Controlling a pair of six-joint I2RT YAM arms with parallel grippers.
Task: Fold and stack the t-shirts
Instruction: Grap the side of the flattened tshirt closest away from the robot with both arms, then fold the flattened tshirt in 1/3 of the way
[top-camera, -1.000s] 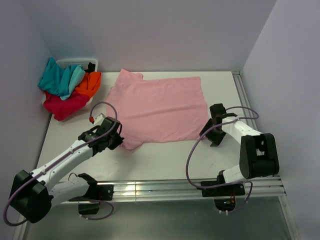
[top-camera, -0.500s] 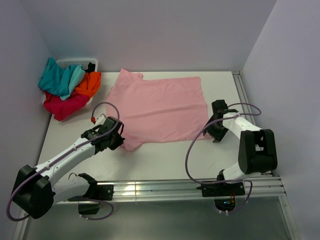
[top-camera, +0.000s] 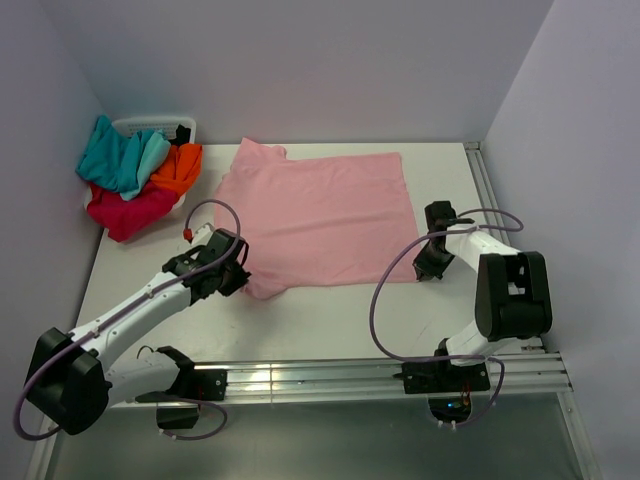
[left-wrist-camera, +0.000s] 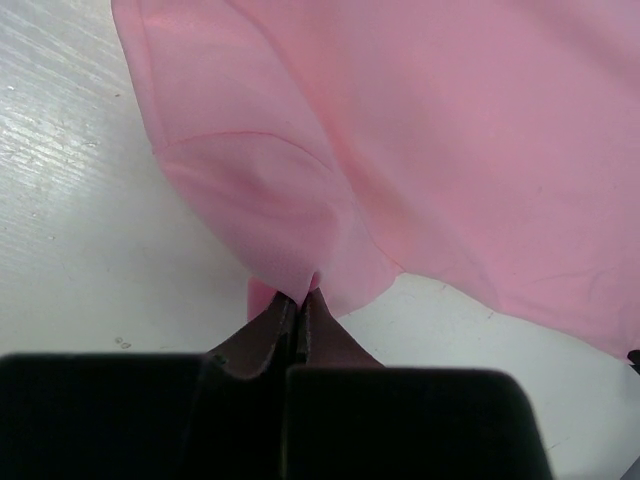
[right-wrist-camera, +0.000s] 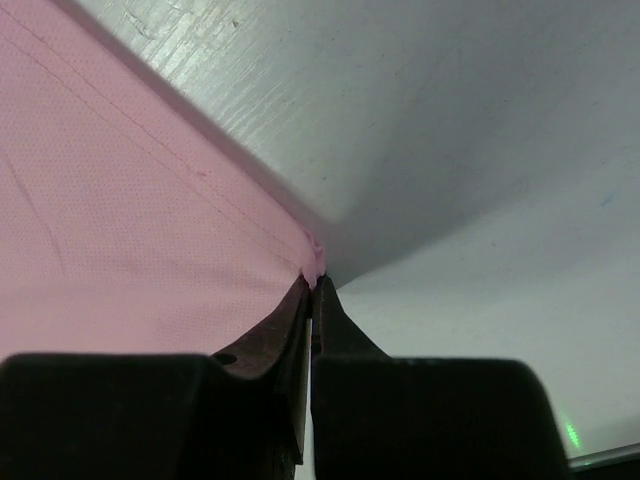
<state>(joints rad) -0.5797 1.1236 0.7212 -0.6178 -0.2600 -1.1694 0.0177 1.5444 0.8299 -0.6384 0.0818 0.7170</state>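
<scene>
Pinching the near-left sleeve of the pink t-shirt (top-camera: 320, 210): left hand (left-wrist-camera: 300, 296), clenched. Right hand (right-wrist-camera: 313, 282): clenched on the shirt's near-right hem corner. Shirt: spread flat mid-tabletop (top-camera: 330, 316), unfolded. Teal, orange and crimson t-shirts (top-camera: 135, 180): heaped in a basket (top-camera: 150, 121), far-left corner. Judged progress: first fold only starting, nothing stacked.

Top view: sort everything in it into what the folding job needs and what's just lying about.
Job: pink t-shirt, spread flat; teal t-shirt, orange t-shirt, crimson t-shirt, heaped far left.
Lying about: white basket under the heap; metal rail at the near edge.
</scene>
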